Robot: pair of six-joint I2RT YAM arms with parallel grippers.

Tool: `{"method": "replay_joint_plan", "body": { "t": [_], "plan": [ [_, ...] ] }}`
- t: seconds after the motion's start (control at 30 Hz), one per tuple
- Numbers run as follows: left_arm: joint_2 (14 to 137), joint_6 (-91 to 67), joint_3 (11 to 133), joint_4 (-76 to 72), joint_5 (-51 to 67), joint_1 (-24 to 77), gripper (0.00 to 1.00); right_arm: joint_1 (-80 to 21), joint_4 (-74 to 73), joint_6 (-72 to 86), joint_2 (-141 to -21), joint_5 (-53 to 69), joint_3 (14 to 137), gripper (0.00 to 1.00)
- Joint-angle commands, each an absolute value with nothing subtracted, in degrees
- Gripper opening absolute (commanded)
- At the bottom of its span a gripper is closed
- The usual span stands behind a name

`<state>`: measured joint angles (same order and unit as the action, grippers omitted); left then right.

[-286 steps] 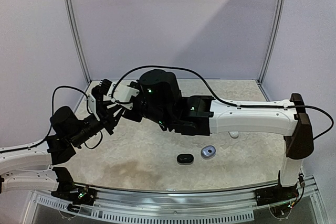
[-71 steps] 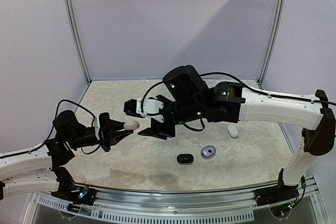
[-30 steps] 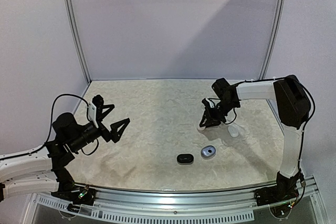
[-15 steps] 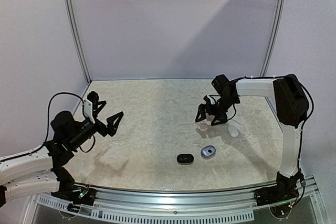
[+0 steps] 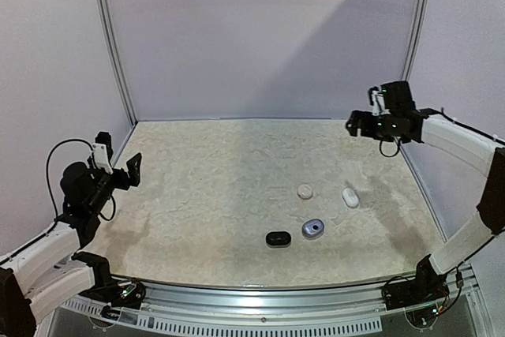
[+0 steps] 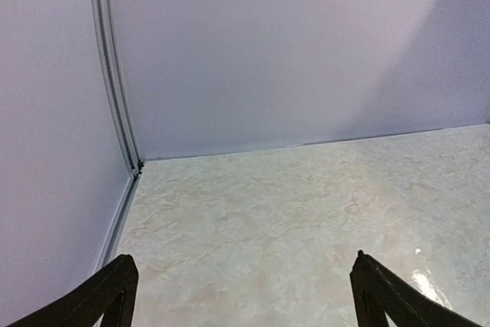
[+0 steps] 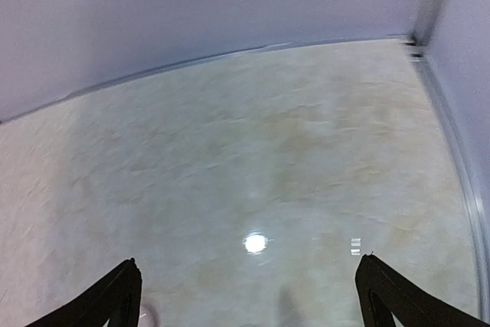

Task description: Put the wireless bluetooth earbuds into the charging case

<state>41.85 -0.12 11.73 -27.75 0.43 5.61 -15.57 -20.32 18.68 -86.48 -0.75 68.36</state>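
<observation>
Several small closed charging cases lie on the table in the top view: a round pale one, a white oval one, a silver-grey one and a black one. The earbuds are out of view. My left gripper hangs open and empty over the table's left edge, far from the cases. High at the far right, my right gripper is open and empty too. A pale blurred shape shows at the bottom of the right wrist view beside one finger.
Lilac walls with metal corner posts close the table on three sides. A metal rail runs along the near edge between the two arm bases.
My right gripper opened, left the round pale case on the table and drew up and back to the far right. My left arm pulled back toward the left wall, still open.
</observation>
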Motion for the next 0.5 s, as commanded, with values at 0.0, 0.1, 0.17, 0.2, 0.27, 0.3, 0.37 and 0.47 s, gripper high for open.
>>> {"method": "replay_joint_plan", "body": {
  "t": [0.0, 0.1, 0.17, 0.2, 0.27, 0.3, 0.37, 0.47],
  "plan": [
    [41.94, 2.57, 9.48, -25.58, 6.19, 0.25, 0.99, -11.74, -4.14, 18.57, -77.96, -13.48, 51.93, 0.99],
    [43.04, 2.66, 8.96, -24.65, 8.99, -2.38, 0.99, -11.63, 3.97, 18.58, -70.83, -21.48, 41.91, 0.99],
    [43.71, 2.84, 8.8, -24.2, 9.87, -3.14, 0.99, -11.61, 7.65, 18.34, -66.53, -24.41, 36.56, 0.99],
    [43.97, 2.74, 8.78, -24.13, 10.0, -3.27, 0.99, -11.6, 9.55, 18.6, -63.74, -26.61, 33.93, 0.99],
    [44.17, 2.64, 8.75, -23.93, 10.31, -3.44, 0.99, -11.6, 12.64, 19.31, -60.89, -30.24, 29.89, 0.99],
    [44.2, 2.74, 8.65, -23.91, 10.72, -3.51, 0.99, -11.66, 12.95, 19.57, -59.89, -31.95, 28.66, 0.99],
    [44.21, 2.99, 8.48, -23.74, 11.52, -3.59, 0.99, -11.61, 11.67, 20.87, -59.75, -34.37, 27.77, 0.99],
    [44.08, 3.06, 8.44, -23.73, 11.77, -3.6, 0.99, -11.65, 13.93, 21.78, -60.28, -34.65, 25.61, 0.99]
  ]
}}
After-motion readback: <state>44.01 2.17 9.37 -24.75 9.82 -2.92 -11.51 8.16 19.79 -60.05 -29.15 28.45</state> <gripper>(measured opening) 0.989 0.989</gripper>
